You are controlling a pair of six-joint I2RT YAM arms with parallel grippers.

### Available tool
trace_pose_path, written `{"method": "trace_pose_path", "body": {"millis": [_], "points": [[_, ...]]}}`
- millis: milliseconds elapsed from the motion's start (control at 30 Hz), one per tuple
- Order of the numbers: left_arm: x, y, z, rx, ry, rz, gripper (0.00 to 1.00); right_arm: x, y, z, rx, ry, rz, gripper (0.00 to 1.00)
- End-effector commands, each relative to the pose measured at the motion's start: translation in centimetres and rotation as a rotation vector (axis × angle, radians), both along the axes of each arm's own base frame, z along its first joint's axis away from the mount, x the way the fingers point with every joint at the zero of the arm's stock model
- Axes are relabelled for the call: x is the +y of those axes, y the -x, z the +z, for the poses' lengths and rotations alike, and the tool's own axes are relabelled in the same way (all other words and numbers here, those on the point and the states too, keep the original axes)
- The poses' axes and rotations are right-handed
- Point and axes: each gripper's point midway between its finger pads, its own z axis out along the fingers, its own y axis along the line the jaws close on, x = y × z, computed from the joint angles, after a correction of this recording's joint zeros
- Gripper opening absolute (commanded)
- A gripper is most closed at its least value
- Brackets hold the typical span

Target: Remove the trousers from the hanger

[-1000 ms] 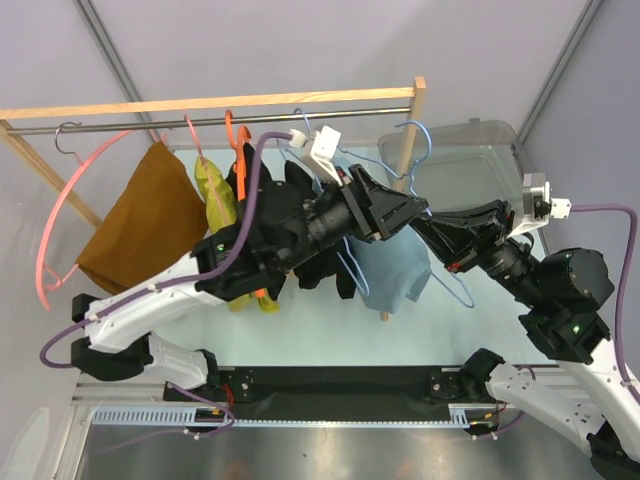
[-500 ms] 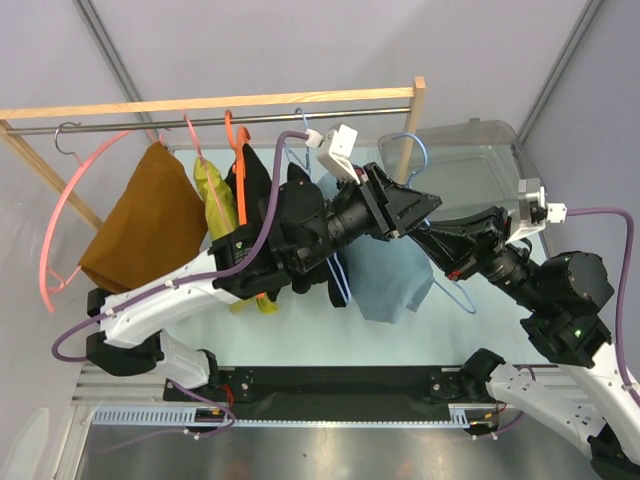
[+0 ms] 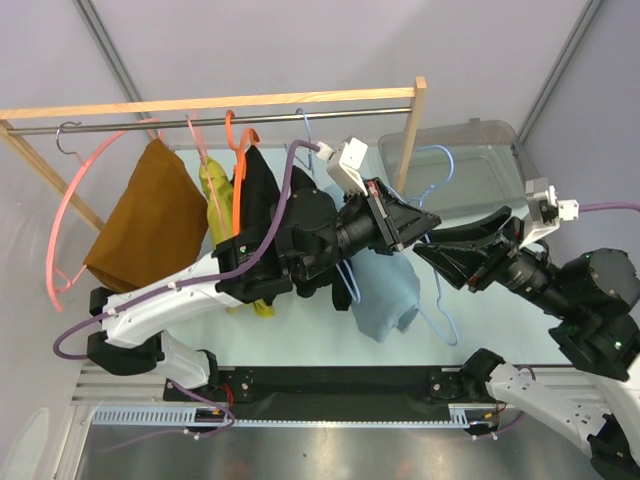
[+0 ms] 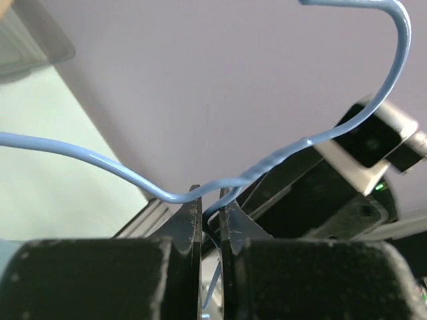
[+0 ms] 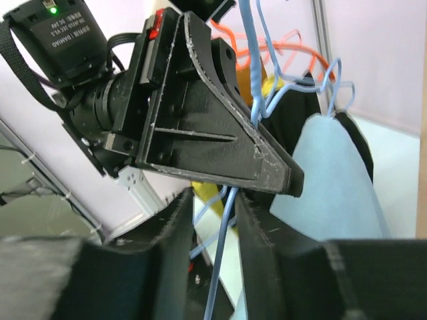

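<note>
Blue wire hanger (image 4: 307,142), thin and kinked, is pinched tight in the left gripper's (image 4: 210,200) scuffed black jaws.
Soft pale-blue trousers (image 3: 385,290) droop from it between both arms; the right gripper (image 5: 213,200) is narrowly parted around the wire.

The left gripper (image 3: 424,222), clamped on the blue hanger (image 3: 441,158), has moved slightly toward the table's right edge, carrying the hanger's hook a little away from the wooden post (image 3: 413,130). The light blue trousers (image 3: 385,290) have sagged toward the near edge. The right gripper (image 3: 432,256) has opened a little.
</note>
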Motion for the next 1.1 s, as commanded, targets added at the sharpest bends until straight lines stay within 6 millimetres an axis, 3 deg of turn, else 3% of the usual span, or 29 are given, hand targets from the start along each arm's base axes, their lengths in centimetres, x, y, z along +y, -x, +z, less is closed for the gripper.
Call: {"method": "trace_pose_path", "body": {"millis": [0, 167, 367, 433, 500, 633, 800, 1067], "points": [[3.2, 1.8, 4.5, -0.025, 0.102, -0.041, 0.0, -1.8, 1.0, -0.9, 0.033, 0.105, -0.04, 0.42], [5.0, 2.8, 5.6, -0.019, 0.124, -0.069, 0.0, -3.4, 1.2, -3.4, 0.084, 0.15, -0.1, 0.53], [7.1, 4.1, 7.8, -0.036, 0.177, -0.115, 0.0, -6.7, 2.1, -5.2, 0.08, 0.114, -0.203, 0.67], [7.6, 4.4, 8.3, -0.037, 0.188, -0.122, 0.0, -6.9, 2.2, -6.8, 0.089, 0.154, -0.207, 0.73], [8.5, 4.5, 8.9, -0.042, 0.206, -0.116, 0.0, -5.7, 2.5, -8.7, 0.103, 0.22, -0.142, 0.82], [9.8, 4.3, 10.0, -0.039, 0.243, -0.089, 0.0, -2.8, 4.1, -11.7, 0.08, 0.329, 0.065, 0.91], [11.0, 4.2, 11.1, -0.044, 0.283, -0.072, 0.01, -1.0, 6.2, -12.2, -0.025, 0.315, 0.249, 1.0], [11.5, 4.1, 11.6, -0.037, 0.313, -0.056, 0.0, 1.0, 5.7, -11.7, -0.093, 0.282, 0.321, 1.0]]}}
